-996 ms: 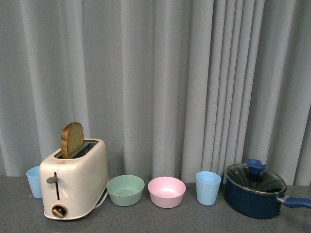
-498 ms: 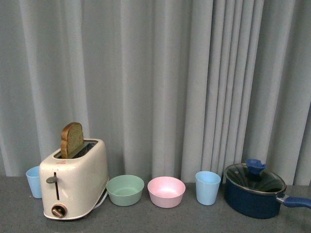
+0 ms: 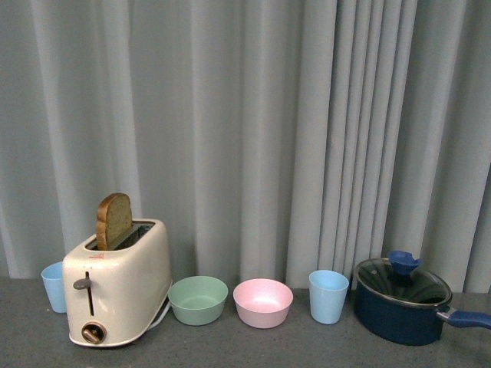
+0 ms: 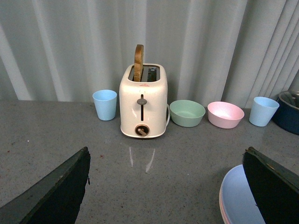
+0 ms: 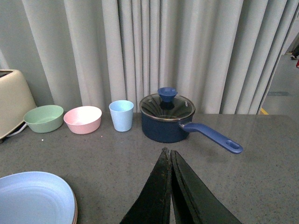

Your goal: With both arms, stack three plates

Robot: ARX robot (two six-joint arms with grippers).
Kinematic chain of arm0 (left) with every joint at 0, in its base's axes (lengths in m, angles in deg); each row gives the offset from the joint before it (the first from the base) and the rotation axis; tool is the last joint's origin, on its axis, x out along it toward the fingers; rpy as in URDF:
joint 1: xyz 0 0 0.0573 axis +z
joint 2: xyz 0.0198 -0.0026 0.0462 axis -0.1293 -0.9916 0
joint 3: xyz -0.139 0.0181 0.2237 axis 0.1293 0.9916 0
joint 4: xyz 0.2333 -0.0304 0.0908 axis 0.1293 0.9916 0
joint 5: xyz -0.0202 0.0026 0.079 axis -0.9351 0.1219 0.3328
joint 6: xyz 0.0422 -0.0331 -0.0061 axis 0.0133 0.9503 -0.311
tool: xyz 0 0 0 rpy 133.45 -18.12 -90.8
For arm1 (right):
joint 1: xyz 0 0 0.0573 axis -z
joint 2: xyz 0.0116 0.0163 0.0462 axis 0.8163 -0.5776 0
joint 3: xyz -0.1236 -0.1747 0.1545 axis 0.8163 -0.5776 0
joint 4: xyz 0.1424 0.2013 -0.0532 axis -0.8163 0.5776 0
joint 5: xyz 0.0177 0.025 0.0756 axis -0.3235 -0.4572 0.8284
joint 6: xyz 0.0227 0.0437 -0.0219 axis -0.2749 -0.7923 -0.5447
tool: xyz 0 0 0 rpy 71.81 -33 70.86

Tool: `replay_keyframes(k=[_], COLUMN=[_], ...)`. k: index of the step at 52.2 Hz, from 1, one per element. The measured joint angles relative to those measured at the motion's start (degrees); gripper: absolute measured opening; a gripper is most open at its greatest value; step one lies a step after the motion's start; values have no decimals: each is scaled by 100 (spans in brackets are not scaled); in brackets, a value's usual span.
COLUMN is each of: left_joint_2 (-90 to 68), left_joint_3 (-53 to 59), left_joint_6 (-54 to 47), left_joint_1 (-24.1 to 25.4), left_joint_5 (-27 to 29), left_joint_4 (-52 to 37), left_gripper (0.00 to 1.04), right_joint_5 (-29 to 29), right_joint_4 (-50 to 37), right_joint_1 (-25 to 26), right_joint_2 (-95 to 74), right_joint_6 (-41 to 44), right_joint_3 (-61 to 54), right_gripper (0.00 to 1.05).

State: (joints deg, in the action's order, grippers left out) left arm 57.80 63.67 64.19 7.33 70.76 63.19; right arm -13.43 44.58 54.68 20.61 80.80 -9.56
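Observation:
A light blue plate (image 4: 240, 198) lies on top of a stack on the grey counter, with a pink rim (image 4: 220, 205) showing under its edge. In the right wrist view the same light blue plate (image 5: 32, 198) shows with a tan-pink edge beneath it. I cannot tell how many plates lie under it. My left gripper (image 4: 166, 150) is open and empty, and one finger (image 4: 273, 186) is over the stack's edge. My right gripper (image 5: 167, 150) is shut and empty, to the right of the stack. The front view shows no plate and no gripper.
At the back by the curtain stand a blue cup (image 3: 53, 286), a cream toaster (image 3: 119, 284) holding a slice of bread, a green bowl (image 3: 199, 300), a pink bowl (image 3: 263, 302), another blue cup (image 3: 328, 296) and a dark blue lidded pot (image 3: 401, 301), its handle (image 5: 216, 136) pointing right.

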Motion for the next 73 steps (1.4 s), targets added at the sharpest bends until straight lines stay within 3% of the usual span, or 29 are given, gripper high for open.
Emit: replay_keyframes(k=[16, 20, 30, 57, 73], left_joint_2=[0, 0, 0, 4, 4], left_joint_3=[0, 0, 0, 0, 0], left_joint_6=[0, 0, 0, 0, 0], left_joint_1=[0, 0, 0, 0, 0], left_joint_5=[0, 0, 0, 0, 0], left_joint_4=[0, 0, 0, 0, 0], left_gripper=[98, 98, 98, 98, 98], right_joint_5=[0, 2, 0, 0, 0], right_joint_4=[520, 1462, 1534, 1534, 1534], right_joint_1=[0, 0, 0, 0, 0], right_joint_2=[520, 1255, 1497, 1497, 1497], right_joint_6=[0, 0, 4, 2, 0], right_joint_3=[0, 2, 2, 2, 2], right_gripper=[3, 3, 4, 98, 97])
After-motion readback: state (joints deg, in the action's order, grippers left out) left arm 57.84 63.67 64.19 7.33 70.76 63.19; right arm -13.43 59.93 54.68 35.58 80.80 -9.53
